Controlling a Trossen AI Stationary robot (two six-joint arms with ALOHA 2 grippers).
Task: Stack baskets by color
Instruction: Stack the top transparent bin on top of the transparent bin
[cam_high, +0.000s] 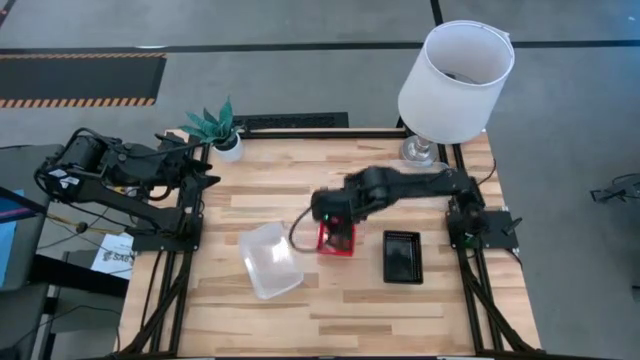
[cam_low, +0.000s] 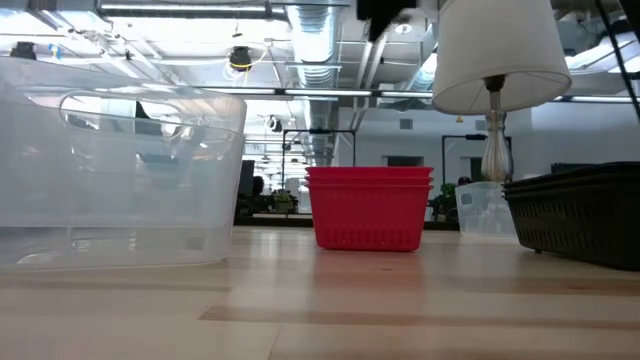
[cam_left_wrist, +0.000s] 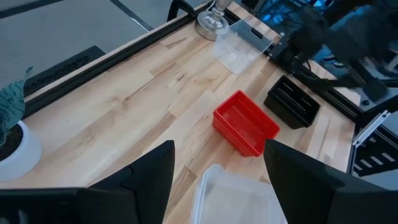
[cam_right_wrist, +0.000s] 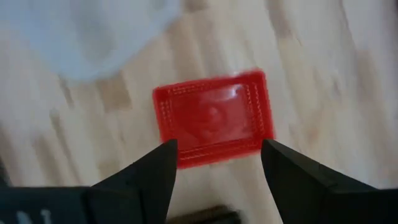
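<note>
Red baskets (cam_high: 324, 241) stand nested mid-table on their bottoms; two rims show in the low view (cam_low: 368, 208). My right gripper (cam_high: 336, 222) hovers above them, open and pointing down, its fingers (cam_right_wrist: 214, 180) empty over the red basket (cam_right_wrist: 211, 118). A large clear basket (cam_high: 270, 260) lies to their left. A black basket (cam_high: 402, 256) sits to their right. Another clear basket (cam_left_wrist: 239, 46) stands by the lamp's foot. My left gripper (cam_left_wrist: 217, 180) waits open and empty, raised at the table's far left (cam_high: 200, 165).
A white lamp (cam_high: 455, 80) stands at the far right corner, its shade overhanging the table. A small green potted plant (cam_high: 215, 125) sits at the far left corner. Bare wood (cam_high: 330, 320) lies along the near edge.
</note>
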